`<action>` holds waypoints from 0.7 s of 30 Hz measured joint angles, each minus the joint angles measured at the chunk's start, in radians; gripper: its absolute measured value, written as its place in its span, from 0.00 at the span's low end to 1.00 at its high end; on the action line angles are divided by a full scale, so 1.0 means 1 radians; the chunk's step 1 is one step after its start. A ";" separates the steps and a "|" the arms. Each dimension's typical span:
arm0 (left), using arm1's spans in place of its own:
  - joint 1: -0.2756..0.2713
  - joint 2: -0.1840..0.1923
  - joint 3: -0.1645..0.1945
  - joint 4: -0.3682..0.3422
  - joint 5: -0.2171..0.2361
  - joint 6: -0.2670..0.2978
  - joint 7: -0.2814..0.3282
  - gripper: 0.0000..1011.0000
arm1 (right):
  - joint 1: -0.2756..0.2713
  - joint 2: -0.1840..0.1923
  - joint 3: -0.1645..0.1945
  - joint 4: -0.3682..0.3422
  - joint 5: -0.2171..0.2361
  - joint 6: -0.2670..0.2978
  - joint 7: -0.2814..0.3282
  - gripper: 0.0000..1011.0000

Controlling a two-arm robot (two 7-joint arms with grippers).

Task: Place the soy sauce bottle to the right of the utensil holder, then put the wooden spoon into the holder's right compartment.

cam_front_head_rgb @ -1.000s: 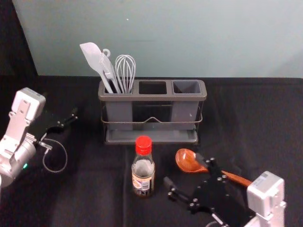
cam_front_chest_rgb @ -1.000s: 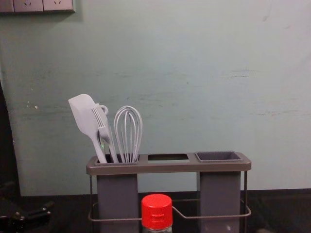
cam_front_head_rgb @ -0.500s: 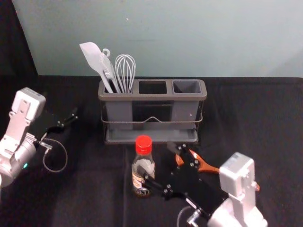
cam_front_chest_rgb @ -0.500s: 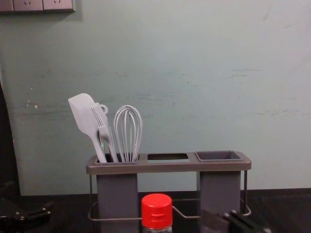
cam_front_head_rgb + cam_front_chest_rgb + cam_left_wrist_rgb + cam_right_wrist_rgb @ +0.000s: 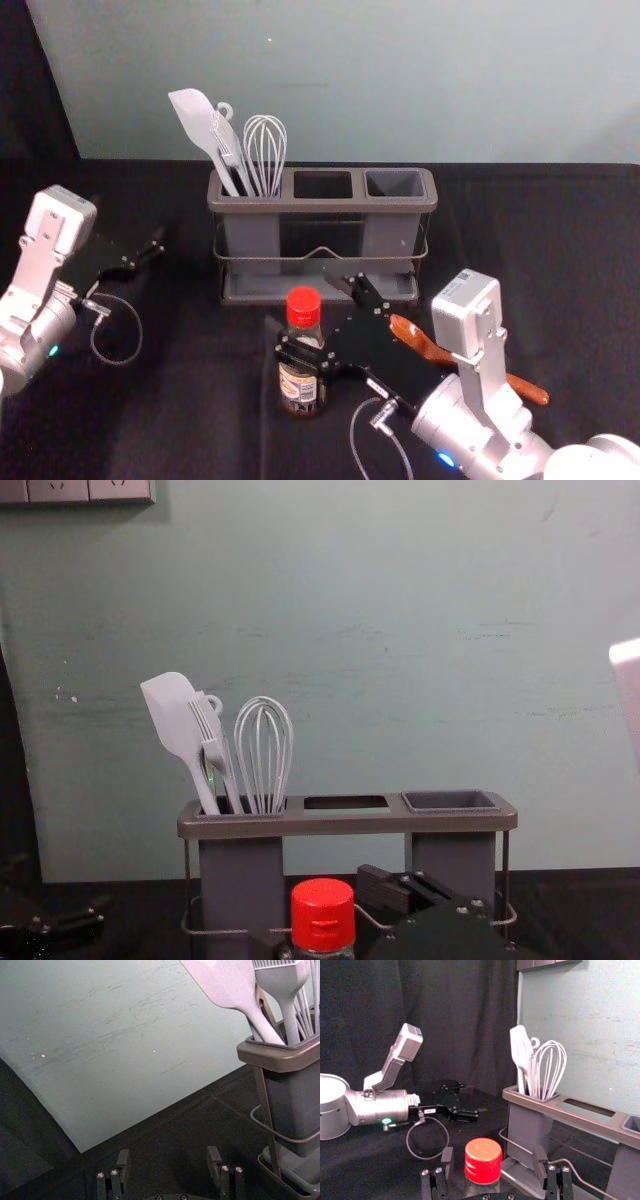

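We have our right hand (image 5: 303, 302) reaching in from the right, low over the table (image 5: 180, 420), around the upper part of the soy sauce bottle (image 5: 302, 385). Its fingers are spread apart, one on each side of the bottle, and in the right wrist view the red cap (image 5: 483, 1160) sits between them. We cannot tell whether either finger touches the glass.

The bottle stands upright in front of the utensil holder (image 5: 322, 207), near its middle, so it is not at the holder's right side. The wooden spoon (image 5: 420, 342) lies on the table to the right of the bottle, partly hidden by our right arm, with its bowl toward the holder and its handle running off to the right and nearer us. It is outside the holder's right compartment (image 5: 395, 184).

In the left compartment we see a spatula (image 5: 197, 118), a brush (image 5: 286, 982) and a whisk (image 5: 265, 150), their heads up. Our left hand (image 5: 130, 220) is parked over the left part of the table, well apart from the bottle, its fingers wide apart. Behind everything is a pale green wall (image 5: 400, 80), with a dark curtain (image 5: 455, 1020) at the left.
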 joint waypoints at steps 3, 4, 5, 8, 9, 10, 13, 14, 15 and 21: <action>0.000 0.000 0.000 0.000 0.000 0.000 0.000 0.99 | 0.003 -0.012 0.001 0.007 -0.004 0.003 0.007 0.99; 0.000 0.000 0.000 0.000 0.000 0.000 0.000 0.99 | 0.003 -0.015 0.002 0.008 -0.005 0.003 0.008 0.99; 0.000 0.000 0.000 0.000 0.000 0.000 0.000 0.99 | 0.003 -0.020 0.005 0.010 -0.006 0.003 0.011 0.99; 0.000 0.000 0.000 0.000 0.000 0.000 0.000 0.99 | 0.001 -0.026 0.008 0.011 -0.008 0.003 0.015 0.99; 0.000 0.000 0.000 0.000 0.000 0.000 0.000 0.99 | -0.001 -0.030 0.011 0.013 -0.011 0.003 0.016 0.99; 0.000 0.000 0.000 0.000 0.000 0.000 0.000 0.99 | -0.002 -0.034 0.013 0.014 -0.014 0.003 0.020 0.99; 0.000 0.000 0.000 0.000 0.000 0.000 0.000 0.99 | -0.004 -0.039 0.018 0.014 -0.016 0.003 0.024 0.99; 0.000 0.000 0.000 0.000 0.000 0.000 0.000 0.99 | -0.005 -0.040 0.019 0.014 -0.017 0.003 0.025 0.99; 0.000 0.000 0.000 0.000 0.000 0.000 0.000 0.99 | -0.006 -0.042 0.020 0.014 -0.018 0.003 0.027 0.99; 0.000 0.000 0.000 0.000 0.000 0.000 0.000 0.99 | -0.011 -0.055 0.032 0.016 -0.029 0.003 0.038 0.99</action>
